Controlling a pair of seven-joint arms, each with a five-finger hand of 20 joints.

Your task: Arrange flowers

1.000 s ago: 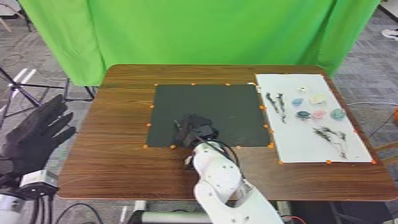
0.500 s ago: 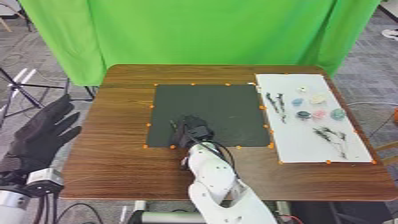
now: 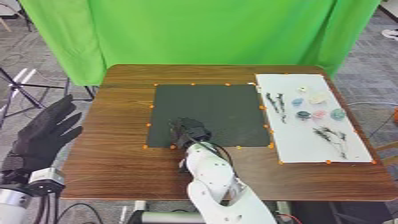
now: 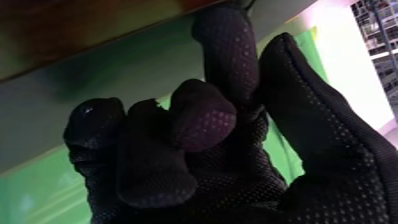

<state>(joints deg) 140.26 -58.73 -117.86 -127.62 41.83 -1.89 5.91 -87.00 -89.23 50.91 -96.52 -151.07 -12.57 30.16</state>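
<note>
Whether the right hand [image 3: 196, 132] at the black sheet [image 3: 209, 102], toward the tabletop's [image 3: 107, 160] near edge, holds anything I cannot tell, but any placing there wants a slow, level release, keeping room toward the far edge for the flower heads [image 3: 338, 114] and twigs [image 3: 282, 104] lying by the right edge.

Green curtain [image 3: 204, 35] behind far edge of brown wooden desk [image 3: 107, 170], folds at both sides. Small orange markers [image 3: 145, 147] dotted over desktop. Grey carpeted floor [image 3: 53, 60] around desk. Black tripod-like stand [image 3: 16, 84] on floor, left of desk, partly cropped. Pale cable [image 3: 369, 103] on floor, right side. Light wooden piece [image 3: 387, 146] at right edge, too cropped to name. Dark cable [image 3: 82, 204] looped near lower left.
</note>
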